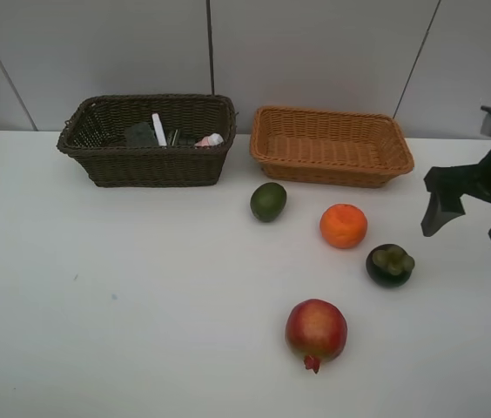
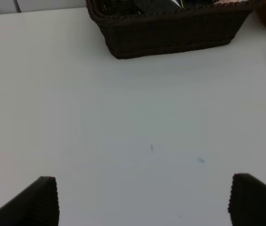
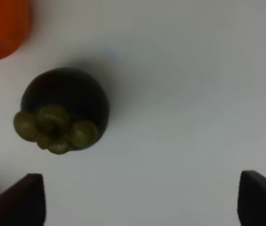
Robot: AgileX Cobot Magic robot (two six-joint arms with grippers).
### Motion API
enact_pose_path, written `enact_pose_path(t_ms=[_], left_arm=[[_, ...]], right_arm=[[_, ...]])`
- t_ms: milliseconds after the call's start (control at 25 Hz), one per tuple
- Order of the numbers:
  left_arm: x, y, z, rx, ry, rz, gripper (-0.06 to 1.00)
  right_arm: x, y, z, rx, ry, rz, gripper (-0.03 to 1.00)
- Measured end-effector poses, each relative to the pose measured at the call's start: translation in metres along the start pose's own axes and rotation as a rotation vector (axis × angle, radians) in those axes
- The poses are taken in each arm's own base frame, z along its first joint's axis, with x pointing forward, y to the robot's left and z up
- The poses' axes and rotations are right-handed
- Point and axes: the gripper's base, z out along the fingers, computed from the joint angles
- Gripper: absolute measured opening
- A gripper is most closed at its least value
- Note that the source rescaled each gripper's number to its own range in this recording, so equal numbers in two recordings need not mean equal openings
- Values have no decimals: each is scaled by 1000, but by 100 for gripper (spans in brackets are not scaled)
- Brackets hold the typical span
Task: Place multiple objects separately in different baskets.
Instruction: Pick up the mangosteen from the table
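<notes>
The right end effector (image 1: 474, 223) hangs over the bench (image 1: 97, 305) at its right edge, jaws wide and holding nothing. The mangosteen (image 1: 390, 265) lies on the bench just left of it, clear of both fingertips. The orange (image 1: 343, 225) sits near the mangosteen, farther and to the left. The avocado (image 1: 268, 201) is left again, near the gap between the two baskets. The pomegranate (image 1: 316, 332) lies nearest, well apart.

The tan basket (image 1: 332, 171) stands at the far side, with the dark basket (image 1: 150, 167) to its left. The dark one holds the marker (image 1: 158, 129), the pink bottle (image 1: 211, 139) and a dark shape, perhaps the pump bottle (image 1: 139, 135).

The left end effector (image 2: 147, 202) is wide and empty over bare bench, with the dark basket beyond it.
</notes>
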Motion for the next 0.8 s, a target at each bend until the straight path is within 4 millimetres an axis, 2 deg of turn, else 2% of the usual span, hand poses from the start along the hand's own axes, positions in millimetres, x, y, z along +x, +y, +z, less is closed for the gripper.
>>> enact_pose_path(t_ms=[200, 520, 800], left_arm=[[0, 0, 0, 0, 0, 0, 87], [0, 0, 0, 0, 0, 0, 87], [0, 0, 0, 1, 0, -1, 87]], right_arm=[[-5, 21, 29, -65, 84, -86, 72], [-8, 58, 55, -42, 59, -255, 72], [-12, 64, 76, -22, 59, -292, 72]])
